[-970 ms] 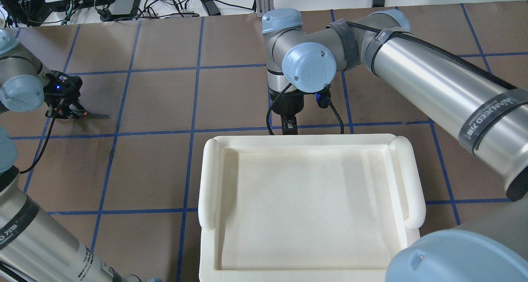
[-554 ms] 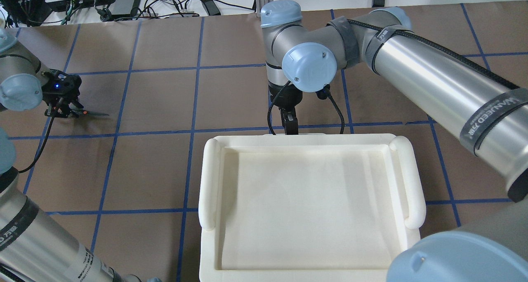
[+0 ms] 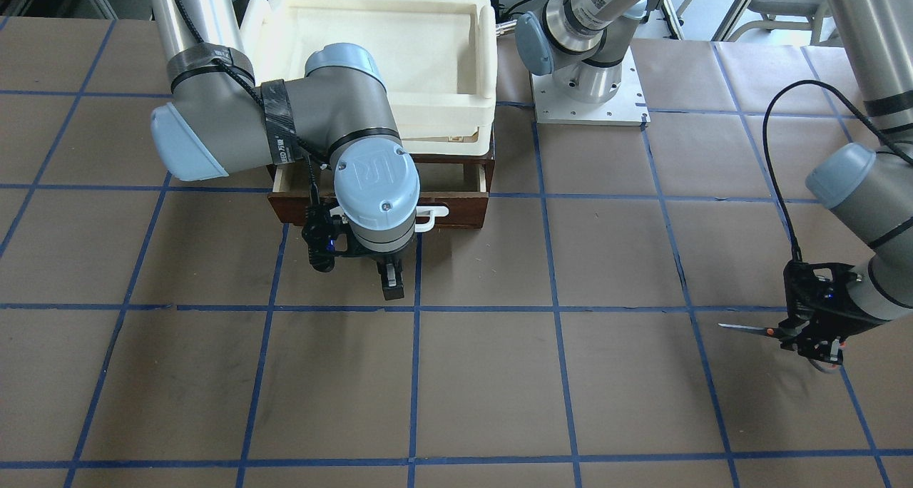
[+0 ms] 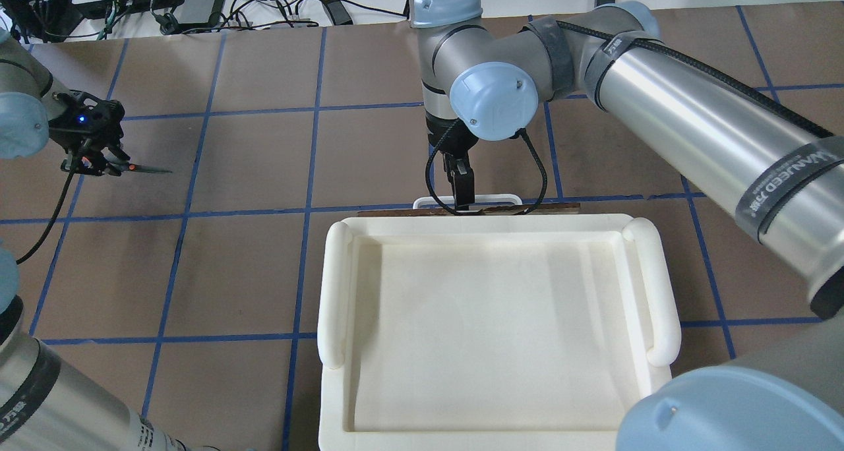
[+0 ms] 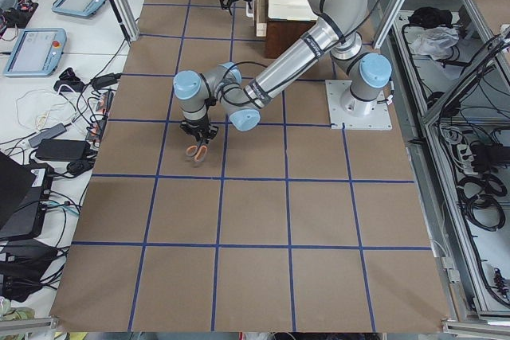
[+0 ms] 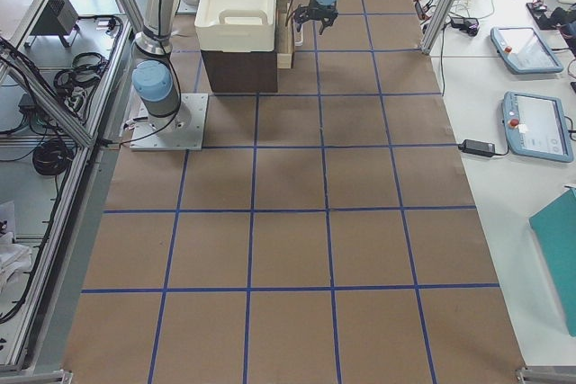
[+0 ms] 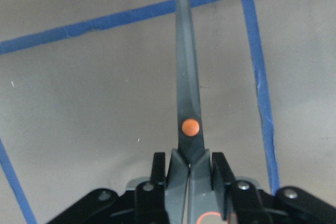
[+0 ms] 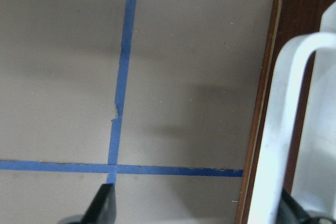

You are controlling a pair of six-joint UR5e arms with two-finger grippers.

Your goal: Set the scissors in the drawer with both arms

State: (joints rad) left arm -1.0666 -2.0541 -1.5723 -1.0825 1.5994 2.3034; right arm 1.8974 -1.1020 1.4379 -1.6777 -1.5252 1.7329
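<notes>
My left gripper (image 4: pixel 92 154) is shut on the handle end of the scissors (image 4: pixel 145 169) and holds them level above the table at the far left. The blades point toward the table's middle. The left wrist view shows the dark blades and orange pivot dot of the scissors (image 7: pixel 188 98) between the fingers (image 7: pixel 157 179). The dark brown drawer (image 3: pixel 463 208) stands partly pulled out of its box under the tray. Its pale inside shows as a narrow strip. My right gripper (image 4: pixel 461 190) is open at the white handle (image 4: pixel 501 198). In the right wrist view the handle's bar (image 8: pixel 286 129) lies between the fingers, close to one.
A cream-white plastic tray (image 4: pixel 333 286) sits on top of the dark box (image 6: pixel 238 69) and hides most of the drawer from above. An arm's base plate (image 3: pixel 588 103) stands beside the box. Brown table with blue tape lines lies between the two grippers.
My right gripper has moved away from the box, and the drawer's front and white handle now show past the tray's far edge. My left gripper has shifted slightly with the scissors.
</notes>
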